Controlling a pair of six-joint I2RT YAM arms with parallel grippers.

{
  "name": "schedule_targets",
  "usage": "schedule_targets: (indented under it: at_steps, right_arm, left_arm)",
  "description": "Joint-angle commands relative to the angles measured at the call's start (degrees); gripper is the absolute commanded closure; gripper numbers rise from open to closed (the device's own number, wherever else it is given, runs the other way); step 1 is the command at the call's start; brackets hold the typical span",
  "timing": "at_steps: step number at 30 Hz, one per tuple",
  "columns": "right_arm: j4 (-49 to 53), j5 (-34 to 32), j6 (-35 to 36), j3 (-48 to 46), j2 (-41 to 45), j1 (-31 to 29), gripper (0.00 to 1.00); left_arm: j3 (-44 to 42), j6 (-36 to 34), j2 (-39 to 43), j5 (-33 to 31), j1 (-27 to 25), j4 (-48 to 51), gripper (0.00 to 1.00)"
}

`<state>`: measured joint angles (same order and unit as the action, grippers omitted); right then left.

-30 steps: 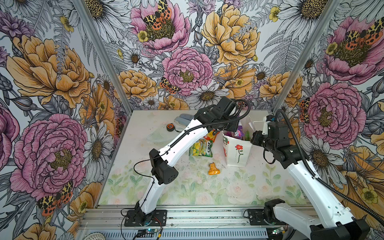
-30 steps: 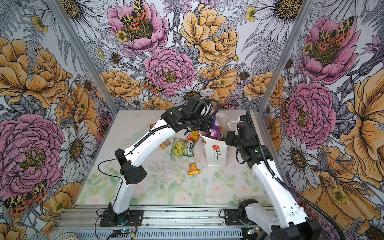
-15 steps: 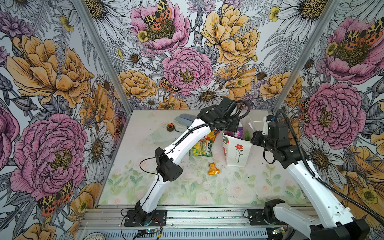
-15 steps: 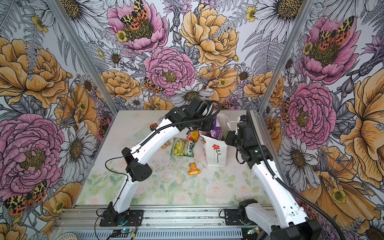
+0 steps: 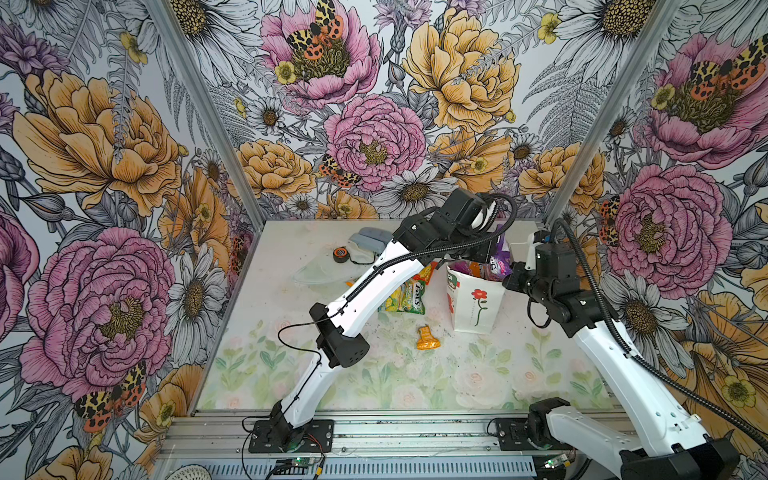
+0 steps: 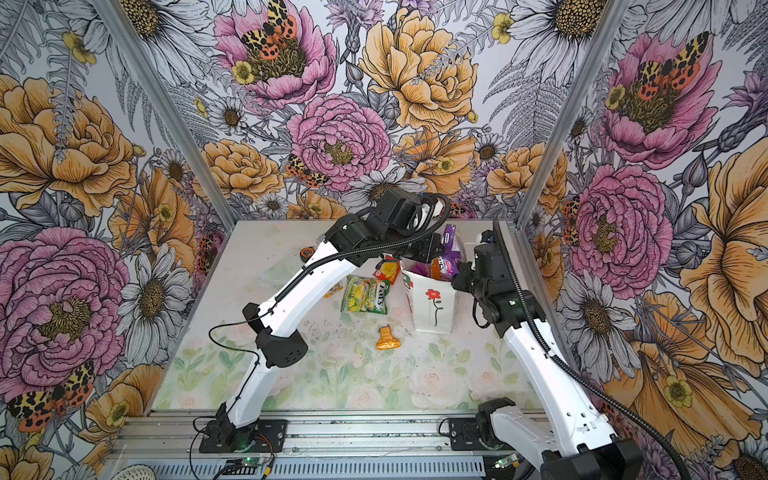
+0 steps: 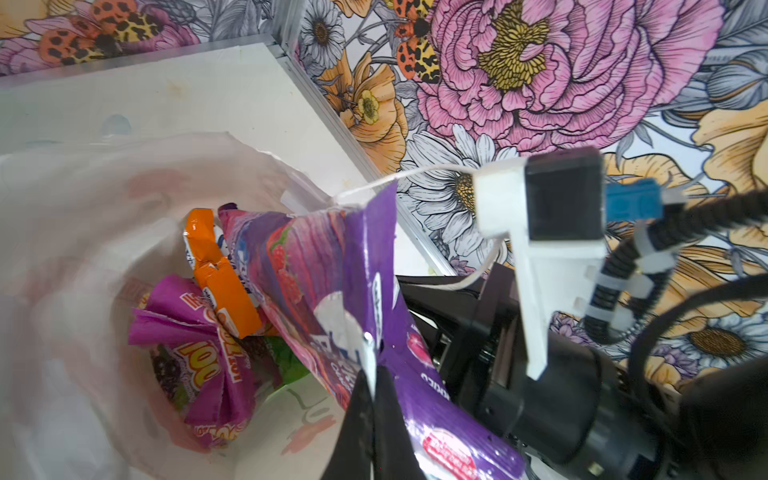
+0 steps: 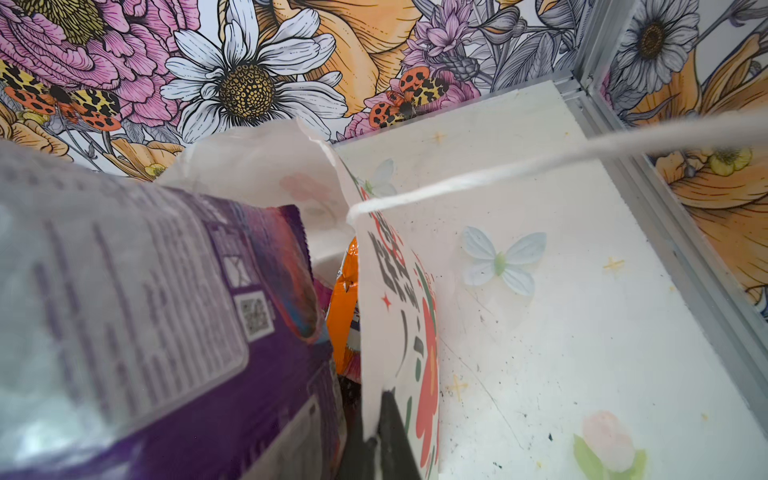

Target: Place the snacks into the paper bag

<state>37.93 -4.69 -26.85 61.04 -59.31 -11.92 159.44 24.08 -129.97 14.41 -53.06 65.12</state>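
Purple plastic: a snack packet (image 7: 316, 266) hangs in the mouth of the paper bag (image 5: 478, 307), pinched by the left gripper (image 7: 370, 372). The right gripper (image 8: 376, 411) is clamped on the bag's wall. The bag stands upright near the right edge of the bench (image 5: 374, 386). A green packet (image 5: 405, 297) and an orange packet (image 5: 427, 338) lie loose beside it.

Two white-and-black arms rise from the near rail. The left arm (image 5: 374, 291) reaches far and to the right, elbow bent and wrist tipped downward, and the left gripper (image 7: 371, 370) is pinched closed. The right arm (image 5: 615, 357) leans far and leftward, and the right gripper (image 8: 376, 432) is also clamped tight.
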Motion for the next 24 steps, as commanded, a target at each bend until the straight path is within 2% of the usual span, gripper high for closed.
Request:
schedule_targets:
  at_steps: [1,5,12,21,24]
  right_arm:
    - [-2.0,-1.6,1.1,0.3,1.5,0.4,1.0]
    - [-2.0,-1.6,0.7,-0.7,2.5,0.3,1.0]
    - [-2.1,-1.4,0.6,-0.9,2.9,0.3,1.0]
    - [-2.0,-1.2,0.3,-0.7,2.7,0.3,1.0]
    - [-2.0,-1.1,0.2,-0.7,2.6,0.3,1.0]
  left_arm:
    - [1.2,1.0,-1.2,5.8,1.4,-7.4,1.0]
    - [1.1,1.3,-3.2,7.9,2.5,-9.4,1.0]
    - [-0.3,1.9,-6.7,8.0,3.1,-9.3,1.0]
    - [-6.5,1.2,-5.0,3.0,3.9,-8.9,1.0]
    - [-7.0,0.2,-4.9,-0.7,3.8,-7.2,1.0]
